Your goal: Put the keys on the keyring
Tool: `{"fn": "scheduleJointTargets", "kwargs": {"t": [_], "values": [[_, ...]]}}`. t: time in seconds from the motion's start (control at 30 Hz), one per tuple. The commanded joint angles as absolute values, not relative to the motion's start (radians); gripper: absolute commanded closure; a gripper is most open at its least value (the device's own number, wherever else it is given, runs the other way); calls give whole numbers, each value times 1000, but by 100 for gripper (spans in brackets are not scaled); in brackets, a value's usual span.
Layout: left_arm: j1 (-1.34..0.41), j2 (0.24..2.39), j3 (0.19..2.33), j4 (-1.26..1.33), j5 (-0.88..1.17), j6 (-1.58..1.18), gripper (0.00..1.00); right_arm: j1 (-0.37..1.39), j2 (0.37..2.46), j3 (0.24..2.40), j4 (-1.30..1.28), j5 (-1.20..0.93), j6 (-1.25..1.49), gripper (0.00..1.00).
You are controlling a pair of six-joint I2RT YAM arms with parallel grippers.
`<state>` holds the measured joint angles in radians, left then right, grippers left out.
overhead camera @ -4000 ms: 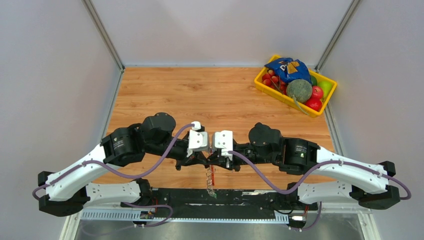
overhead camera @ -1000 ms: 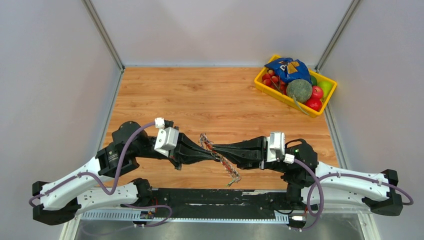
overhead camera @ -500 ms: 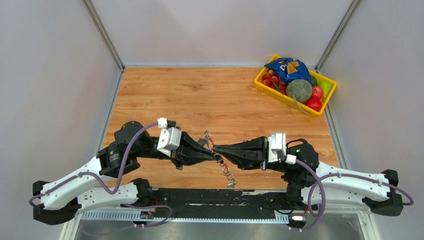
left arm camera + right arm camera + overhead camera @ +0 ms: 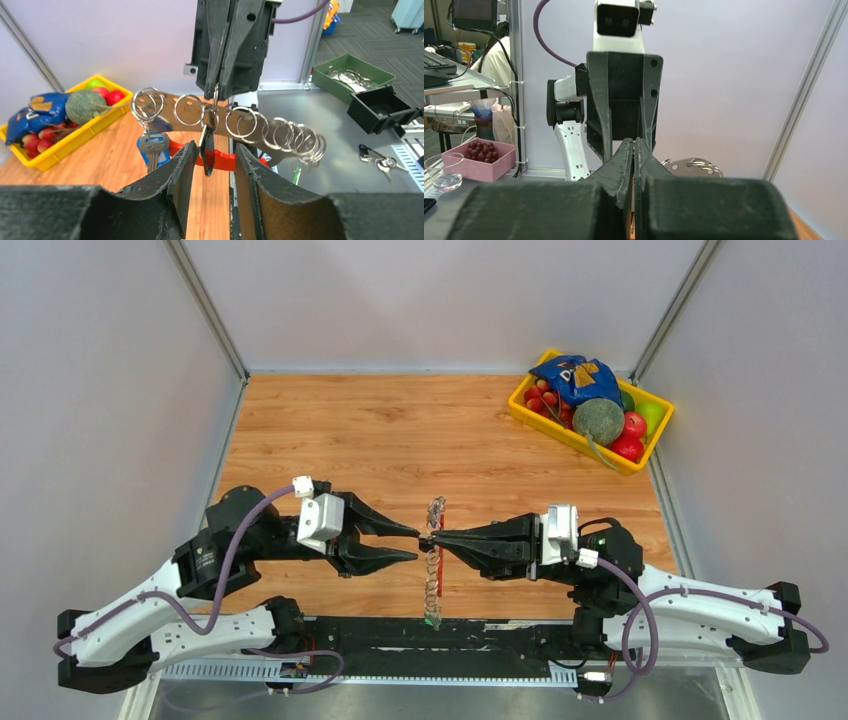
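One keyring [image 4: 434,570] hangs clamped in the right claw [image 4: 432,537], left claw [image 4: 416,543] parted just beside.

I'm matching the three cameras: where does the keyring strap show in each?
Top external: keyring strap hangs mid-table from the right gripper's shut jaws.
Left wrist: centre, rings strung across, below the right gripper.
Right wrist: mostly hidden behind the jaws.
Shared landmark: the right gripper.

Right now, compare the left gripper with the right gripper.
The left gripper is open; the right gripper is shut. The left gripper grips nothing, while the right gripper pinches the keyring. Both have black fingers, lie roughly level and point tip to tip at each other.
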<state>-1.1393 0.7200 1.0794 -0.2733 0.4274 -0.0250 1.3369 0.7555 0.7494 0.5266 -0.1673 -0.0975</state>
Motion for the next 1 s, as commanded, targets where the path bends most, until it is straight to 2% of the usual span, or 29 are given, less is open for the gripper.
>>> {"fn": "scheduleJointTargets", "kwargs": {"t": [0.0, 0.63, 0.97], "values": [[-1143, 706, 1132, -270, 412, -1, 55, 1338, 740, 772, 552, -180, -74, 100], [-1143, 739, 1123, -179, 465, -6, 54, 1338, 765, 784, 567, -198, -66, 100], [-1143, 752, 1114, -167, 483, -13, 62, 1338, 772, 792, 570, -206, -66, 100]]}}
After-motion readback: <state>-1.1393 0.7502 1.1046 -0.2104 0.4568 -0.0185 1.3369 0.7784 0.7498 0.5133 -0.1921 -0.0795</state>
